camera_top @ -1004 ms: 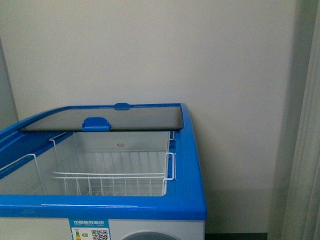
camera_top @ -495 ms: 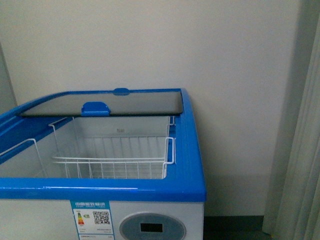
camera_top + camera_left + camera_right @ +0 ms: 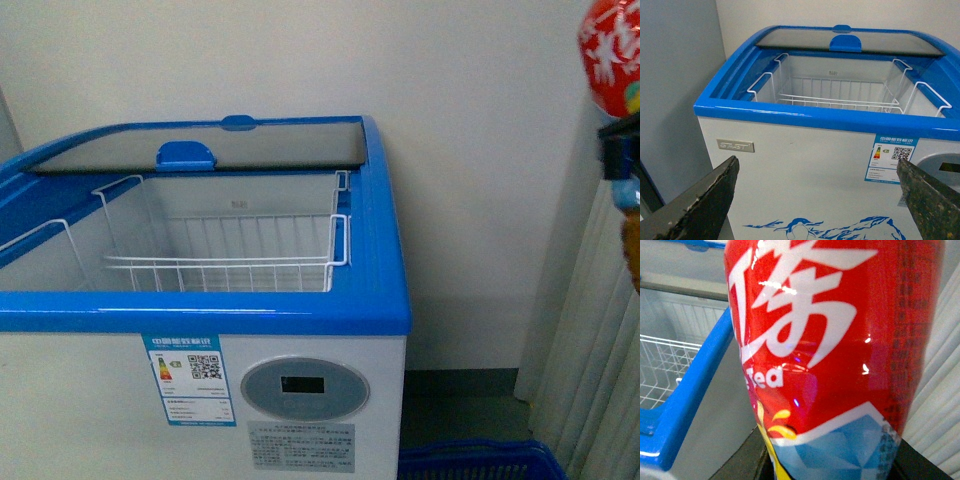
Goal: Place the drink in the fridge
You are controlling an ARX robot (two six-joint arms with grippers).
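Note:
The fridge [image 3: 300,310] is a white chest cooler with a blue rim. Its glass lid [image 3: 250,145] is slid to the back, and a white wire basket [image 3: 220,262] shows in the open top. My right gripper [image 3: 622,150] is shut on the drink [image 3: 612,55] at the right edge, beyond the fridge's right side and higher than its rim. In the right wrist view the drink's red label [image 3: 830,340] fills the frame, with the fridge rim [image 3: 690,395] beside it. In the left wrist view my left gripper [image 3: 815,200] is open and empty, facing the fridge front [image 3: 805,170].
A blue plastic crate [image 3: 470,462] sits on the floor at the fridge's right foot. A pale curtain [image 3: 590,380] hangs at the right. A plain wall stands behind the fridge. A grey panel [image 3: 675,100] stands to the fridge's left.
The front view has shifted down and shows more of the fridge's front panel and the crate. The drink in my right gripper has come into view at the right edge.

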